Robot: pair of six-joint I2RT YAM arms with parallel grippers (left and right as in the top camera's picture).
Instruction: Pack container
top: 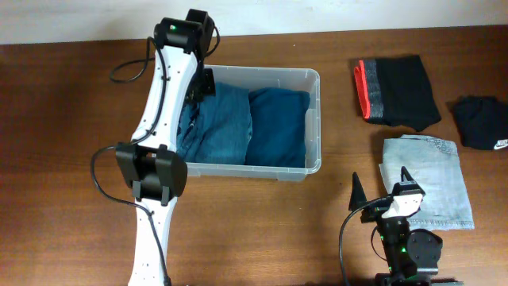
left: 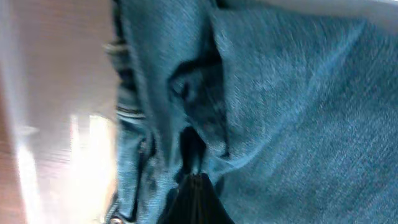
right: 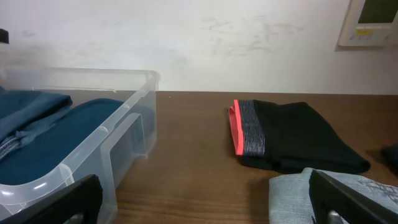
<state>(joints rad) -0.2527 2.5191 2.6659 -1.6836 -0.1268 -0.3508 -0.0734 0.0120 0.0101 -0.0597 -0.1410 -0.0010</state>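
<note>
Near the middle of the table (top: 63, 119), a shade toward 12 o'clock in the overhead view, sits the container (top: 315, 119), a clear plastic bin with its long sides running from 9 to 3 o'clock. Two folded garments fill it: blue jeans (top: 214, 119) on the 9 o'clock side and a darker teal piece (top: 279, 127) on the 3 o'clock side, touching along the middle.

The left arm (top: 163, 103) rises from 6 o'clock, passes the bin's 9 o'clock end and dips in at its 11 o'clock corner. The left gripper (left: 196, 199) has its dark fingers pressed together, tips against the jeans. The blurred wrist view does not show whether a fold of cloth is caught between them.

The right gripper (top: 382, 187) stands at 5 o'clock from the container, well apart from it, fingers spread wide and holding nothing, at the 9 o'clock edge of a folded pale denim piece (top: 432, 179).

At 3 o'clock from the bin lies a black garment with a red band (top: 401, 91). Further toward 3 o'clock lies another black garment (top: 484, 123) with a small white mark.
</note>
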